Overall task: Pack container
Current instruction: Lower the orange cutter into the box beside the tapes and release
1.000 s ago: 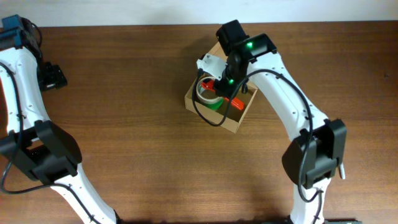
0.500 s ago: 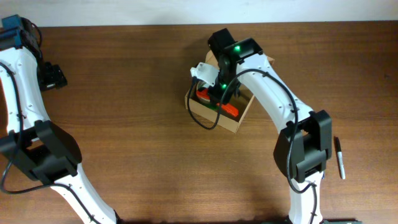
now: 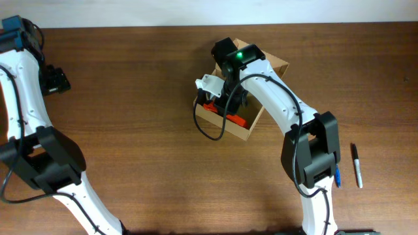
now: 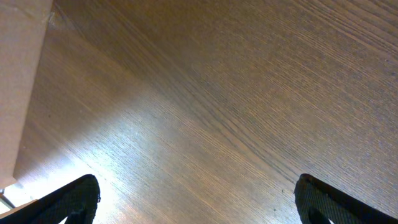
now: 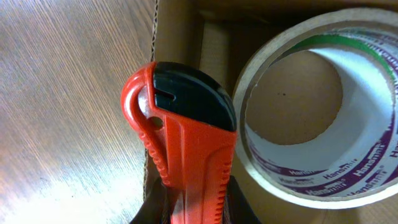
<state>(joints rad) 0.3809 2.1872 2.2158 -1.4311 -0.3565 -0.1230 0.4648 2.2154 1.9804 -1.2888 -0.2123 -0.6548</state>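
The tan cardboard container (image 3: 250,128) sits open at the middle back of the table, its flap lid (image 3: 277,65) up on the far side. My right gripper (image 3: 224,103) hangs over the box's left part, shut on an orange and black utility knife (image 3: 225,118). In the right wrist view the knife (image 5: 186,130) is clamped between the fingers (image 5: 239,208) at the box's left wall (image 5: 177,37), beside a tape roll (image 5: 373,180) lying inside. My left gripper (image 3: 56,79) is far off at the table's left, open and empty (image 4: 198,205).
A black marker (image 3: 356,166) and a blue pen (image 3: 337,176) lie on the wood at the right. A black cable (image 3: 208,130) loops from the right wrist over the box's front left corner. A pale tan surface (image 4: 18,81) shows at the left of the left wrist view.
My right arm has come down at the box with the knife in its grip, and the tape roll is now covered in the overhead view. The pens at right became visible. The left arm is still.
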